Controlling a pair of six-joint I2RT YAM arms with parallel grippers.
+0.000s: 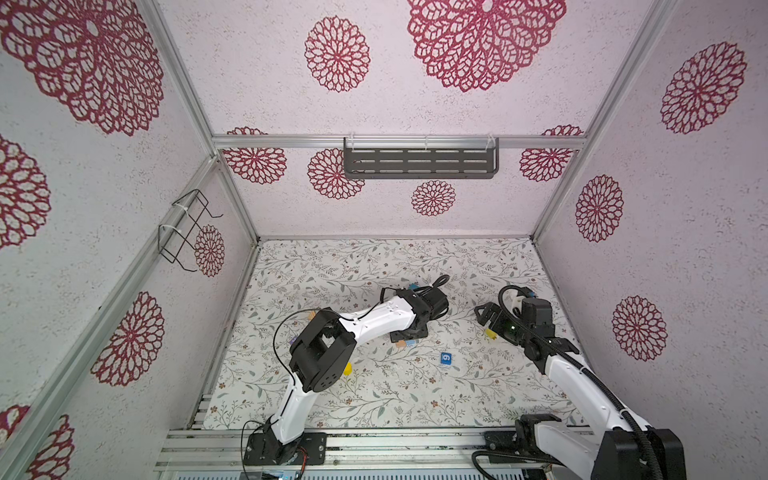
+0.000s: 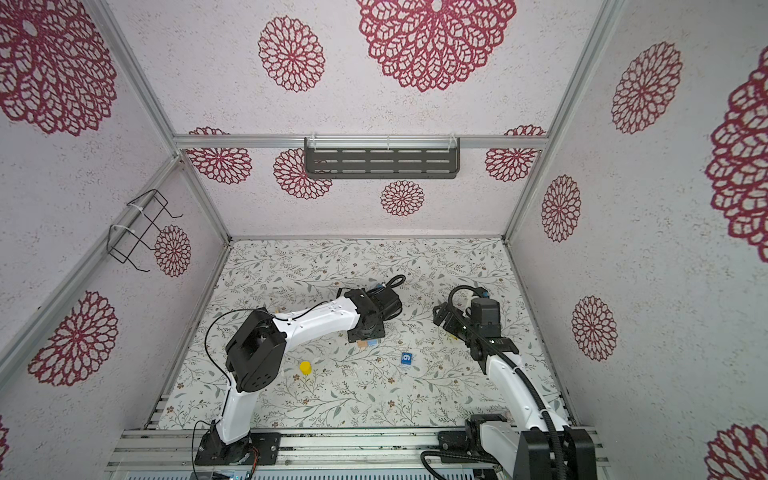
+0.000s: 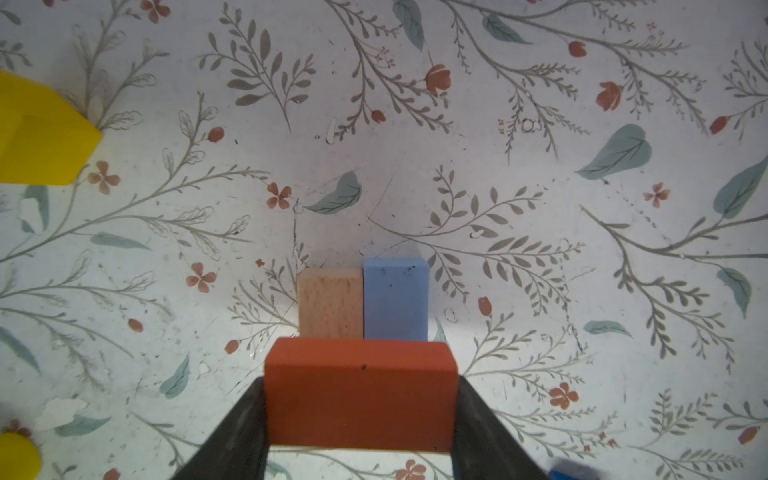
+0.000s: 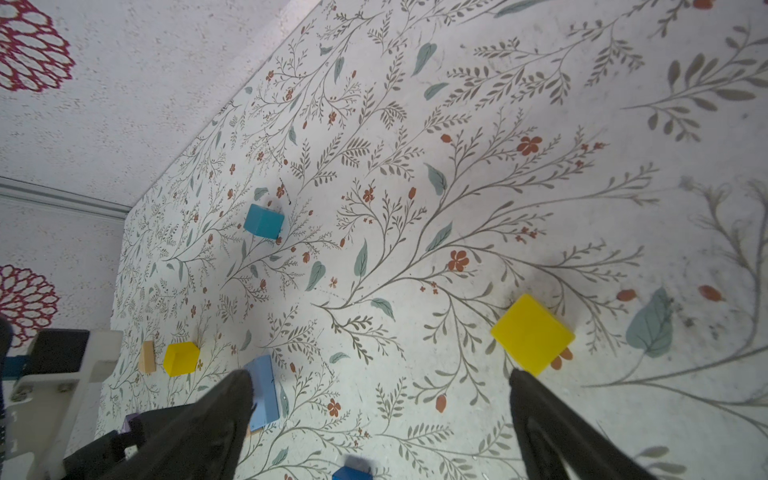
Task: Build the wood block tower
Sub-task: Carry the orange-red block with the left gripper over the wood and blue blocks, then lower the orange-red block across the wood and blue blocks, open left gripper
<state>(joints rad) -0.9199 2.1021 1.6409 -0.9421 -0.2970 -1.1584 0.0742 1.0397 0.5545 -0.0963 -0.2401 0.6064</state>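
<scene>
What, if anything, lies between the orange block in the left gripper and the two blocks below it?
Nothing visible: the left gripper holds the orange block right over the tan block and light blue block, whose showing tops are bare.

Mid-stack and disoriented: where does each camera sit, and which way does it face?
Top views: high at the front, looking down and back over the table; both arms show.
Left wrist: on the left arm, facing straight down; left tool grips the orange brick above a tan brick and light blue brick.
Right wrist: on the right arm, slanting across the table toward a wall; open right tool, yellow cube in view.
Shared: both wrist views show the light blue brick.
</scene>
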